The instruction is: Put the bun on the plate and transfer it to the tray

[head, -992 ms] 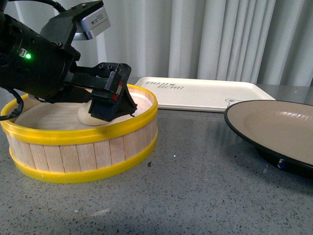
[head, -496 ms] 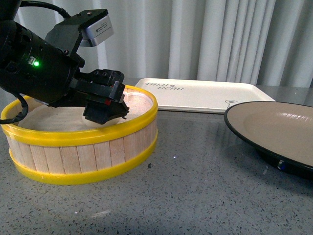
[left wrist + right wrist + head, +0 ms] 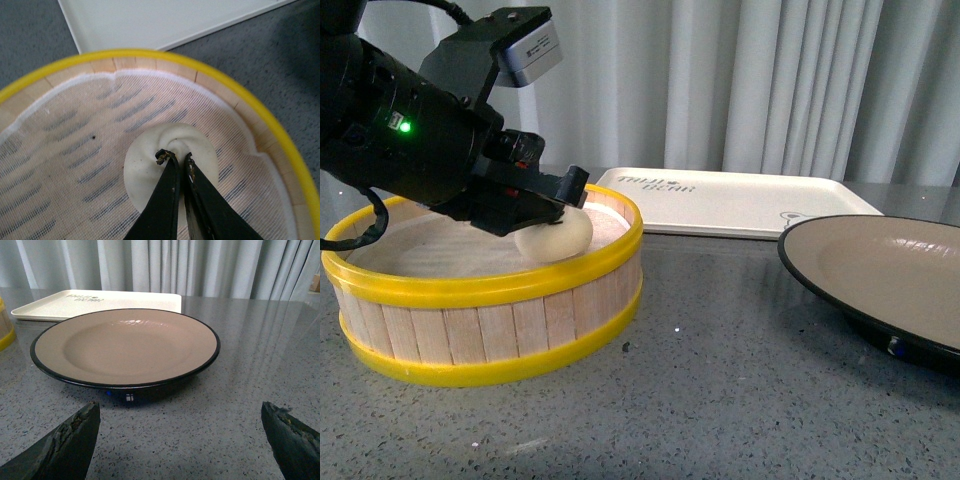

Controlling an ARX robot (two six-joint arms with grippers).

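Within the basket (image 3: 480, 290), the left pincer (image 3: 175, 158) nips the bun (image 3: 145, 170), pleats upward.

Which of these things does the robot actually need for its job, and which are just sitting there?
Needed: bun, pinched in the left jaws; plate; tray.
Just there: yellow-rimmed steamer basket around the bun, its mesh liner, curtain.

Grey speckled tabletop (image 3: 740, 400), pale pleated curtains (image 3: 770, 80) behind, soft light
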